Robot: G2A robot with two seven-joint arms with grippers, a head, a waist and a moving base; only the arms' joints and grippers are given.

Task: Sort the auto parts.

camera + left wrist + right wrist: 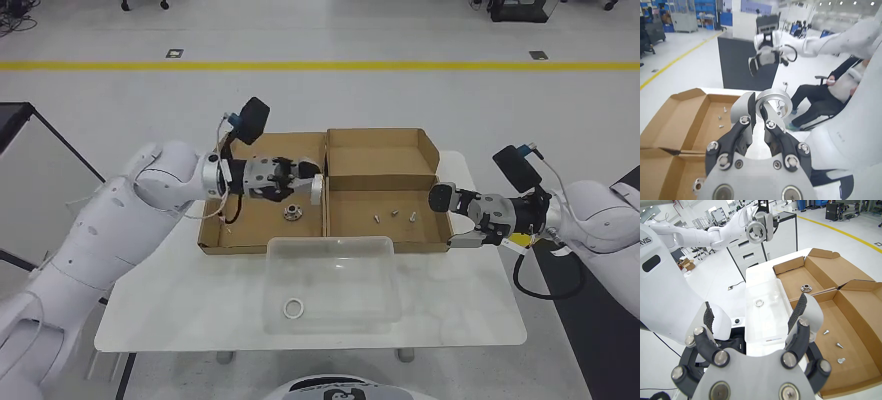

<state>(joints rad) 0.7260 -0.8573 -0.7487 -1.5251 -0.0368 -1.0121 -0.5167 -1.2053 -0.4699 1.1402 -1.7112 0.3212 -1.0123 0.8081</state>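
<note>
A metal ring (772, 94) is being gripped by its rim in the left claw (757, 106), above the left cardboard box (212, 232) beside its shared wall. The drop spot is being judged straight below. The right claw (450, 218) is being held wide open, empty.

The left box (215, 235) and right box (380, 160) sit side by side at the far side of the table (470, 310), with the bin (330, 245) just before them. A flange (292, 211) lies in the left box, three bolts (395, 213) in the right box, and a small ring (293, 308) in the bin. The left gripper (757, 108) holds a big ring (772, 94) above the left box.
</note>
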